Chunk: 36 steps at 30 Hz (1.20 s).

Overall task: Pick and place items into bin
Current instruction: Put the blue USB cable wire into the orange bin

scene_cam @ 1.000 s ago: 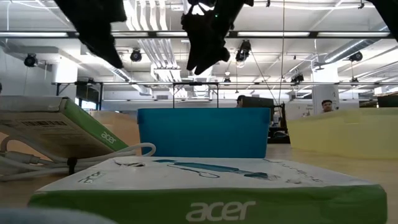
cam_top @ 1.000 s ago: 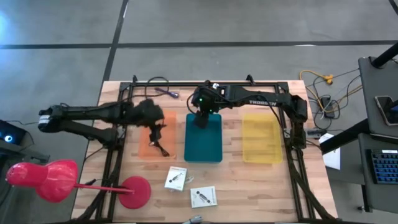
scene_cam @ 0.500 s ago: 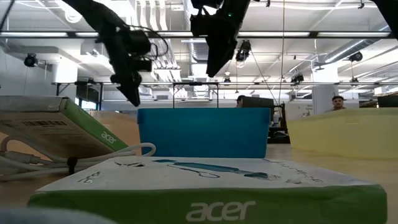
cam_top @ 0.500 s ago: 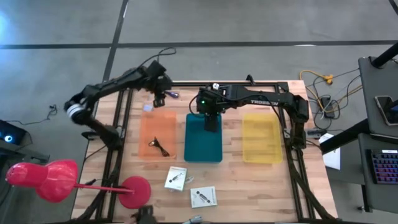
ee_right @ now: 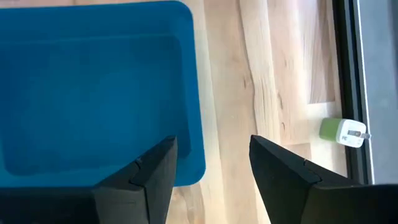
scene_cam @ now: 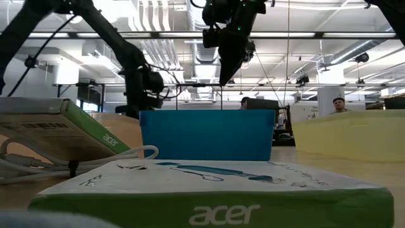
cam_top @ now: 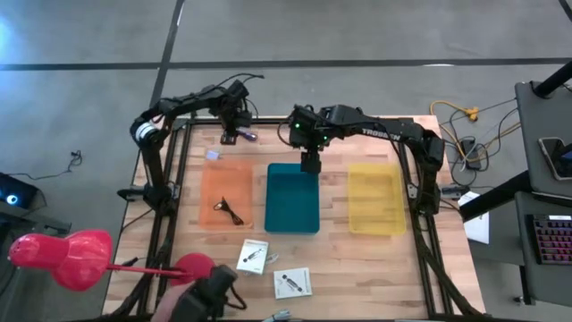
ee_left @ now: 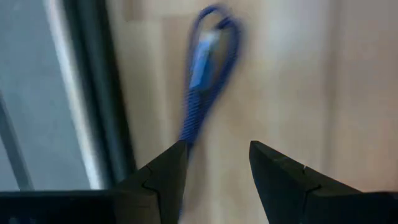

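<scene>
Hovering above purple tool at table's far edge, left gripper had fingers apart; right gripper spread empty over blue bin.

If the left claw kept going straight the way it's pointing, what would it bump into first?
Most likely the thin purple-blue stick tool lying on the wooden table: the left gripper, fingers open, points down at it. How far above it hangs is unclear.

Place: was an open-plan lab or workshop; Evidence: exposed ceiling ducts; monitors; seated person
</scene>
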Motion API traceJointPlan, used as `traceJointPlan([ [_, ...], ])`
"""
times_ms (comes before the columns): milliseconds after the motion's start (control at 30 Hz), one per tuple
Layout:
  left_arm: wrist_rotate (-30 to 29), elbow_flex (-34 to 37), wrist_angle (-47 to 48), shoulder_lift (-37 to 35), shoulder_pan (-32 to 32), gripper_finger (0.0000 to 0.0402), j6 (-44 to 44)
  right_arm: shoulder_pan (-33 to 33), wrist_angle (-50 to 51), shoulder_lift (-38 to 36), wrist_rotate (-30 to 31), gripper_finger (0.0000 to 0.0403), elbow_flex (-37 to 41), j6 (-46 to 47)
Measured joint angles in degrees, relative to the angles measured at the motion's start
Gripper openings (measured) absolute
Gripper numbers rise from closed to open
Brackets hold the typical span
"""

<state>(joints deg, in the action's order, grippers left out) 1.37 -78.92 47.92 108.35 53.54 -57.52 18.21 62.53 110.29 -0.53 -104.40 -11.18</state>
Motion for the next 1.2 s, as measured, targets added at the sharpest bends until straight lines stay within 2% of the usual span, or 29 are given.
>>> traceJointPlan([
  [167, 1.4, -3.3, -0.5, 2.7, 2.8, 0.016, -0.7, 2.0, -0.6, -0.1, -1.4, 0.0187, 0.0, -0.9],
  [333, 3.0, -2.9, 0.0, 5.6, 2.7, 0.0146, -1.8, 3.0, -1.4, -0.1, -1.5, 0.0187, 0.0, -1.5],
  [600, 1.3, -2.5, 0.0, 7.8, 2.4, 0.0097, -1.7, 3.9, -3.5, -0.1, -1.5, 0.0187, 0.0, -1.5],
  [767, 0.4, -2.3, 0.6, 7.6, 2.3, 0.0032, -0.5, 4.5, -5.0, -0.1, -1.5, 0.0187, 0.1, -1.5],
  [833, 0.0, -2.3, 0.8, 7.6, 2.3, 0.0012, 2.1, 4.8, -5.1, -0.1, -1.5, 0.0187, 0.1, -1.5],
  [933, -0.6, -2.3, 1.4, 6.7, 2.2, 0.0013, 6.2, 5.1, -5.1, -0.1, -1.5, 0.0187, 0.1, -0.8],
  [1000, -3.4, -2.0, 2.7, 4.9, 1.5, 0.0011, 11.3, 5.3, -5.5, -0.1, -1.4, 0.0187, 0.1, 0.2],
  [1067, -3.4, -1.9, 4.8, 1.5, 0.8, 0.001, 17.9, 5.4, -6.1, -0.1, -1.4, 0.0187, 0.1, 1.2],
  [1100, -3.1, -2.0, 5.4, -1.0, 0.4, 0.001, 20.9, 5.4, -6.4, -0.1, -1.4, 0.0187, 0.1, 1.7],
  [1200, 3.0, -1.8, 7.3, -7.9, -0.4, 0.0009, 31.4, 5.5, -8.0, -0.1, -1.3, 0.0187, 0.1, 3.3],
])
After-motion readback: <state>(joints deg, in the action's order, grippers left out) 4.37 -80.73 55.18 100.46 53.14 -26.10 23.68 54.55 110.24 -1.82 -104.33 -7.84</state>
